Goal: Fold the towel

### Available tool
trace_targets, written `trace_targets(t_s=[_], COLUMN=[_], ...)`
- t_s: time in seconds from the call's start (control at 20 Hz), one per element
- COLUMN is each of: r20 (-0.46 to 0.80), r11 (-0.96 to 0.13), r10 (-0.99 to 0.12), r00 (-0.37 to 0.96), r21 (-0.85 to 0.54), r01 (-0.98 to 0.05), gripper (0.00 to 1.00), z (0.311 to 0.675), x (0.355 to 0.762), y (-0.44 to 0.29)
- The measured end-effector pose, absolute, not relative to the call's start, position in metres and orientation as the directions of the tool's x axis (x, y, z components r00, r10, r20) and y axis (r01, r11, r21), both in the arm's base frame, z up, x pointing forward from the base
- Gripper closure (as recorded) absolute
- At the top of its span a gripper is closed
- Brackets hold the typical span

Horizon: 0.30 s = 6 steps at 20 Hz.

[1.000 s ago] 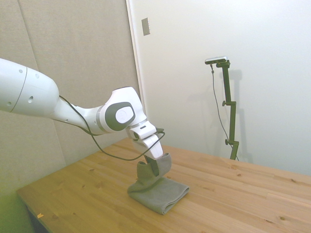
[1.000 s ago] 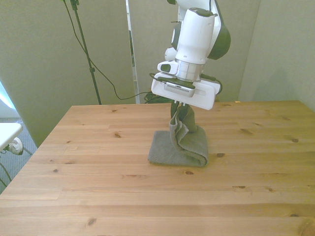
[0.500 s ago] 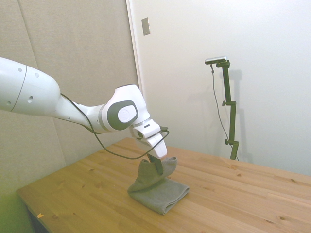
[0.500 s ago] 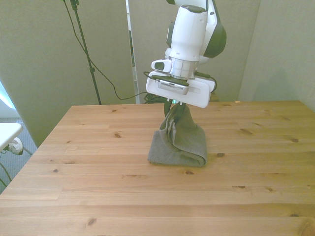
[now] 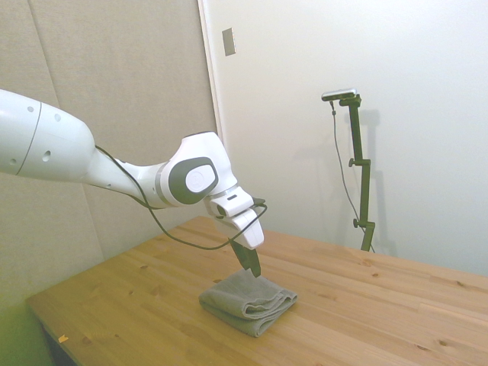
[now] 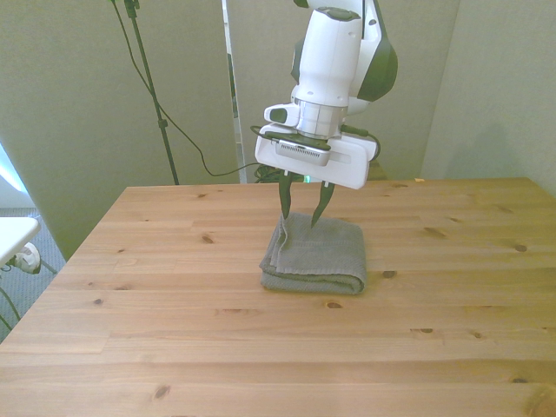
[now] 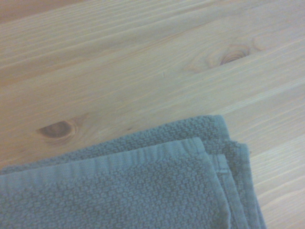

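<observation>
Seemingly the fold is done: the towel (image 6: 314,255) lies in stacked layers on the table (image 6: 174,330), corners roughly matched in the wrist view, gripper (image 6: 302,211) just above it, jaws apart and empty.

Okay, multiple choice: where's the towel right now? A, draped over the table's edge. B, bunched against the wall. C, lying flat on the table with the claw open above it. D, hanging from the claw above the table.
C: the towel lies folded on the table, and the claw is open just above it, holding nothing.
</observation>
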State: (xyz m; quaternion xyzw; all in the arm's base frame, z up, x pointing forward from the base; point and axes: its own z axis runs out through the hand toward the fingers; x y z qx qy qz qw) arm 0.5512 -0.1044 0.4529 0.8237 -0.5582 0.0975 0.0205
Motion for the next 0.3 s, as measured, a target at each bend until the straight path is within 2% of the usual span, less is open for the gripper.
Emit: trace_targets(t_s=[0.15,0.3], r20=[0.065,-0.009], r11=[-0.466,-0.56], r10=[-0.885,-0.827], r00=[0.462,0.562], r21=[-0.077,-0.073], r01=[-0.882,-0.825], gripper=[0.0,0.0], z=[0.463,0.474], x=[0.529,0.49], y=[-0.08,-0.04])
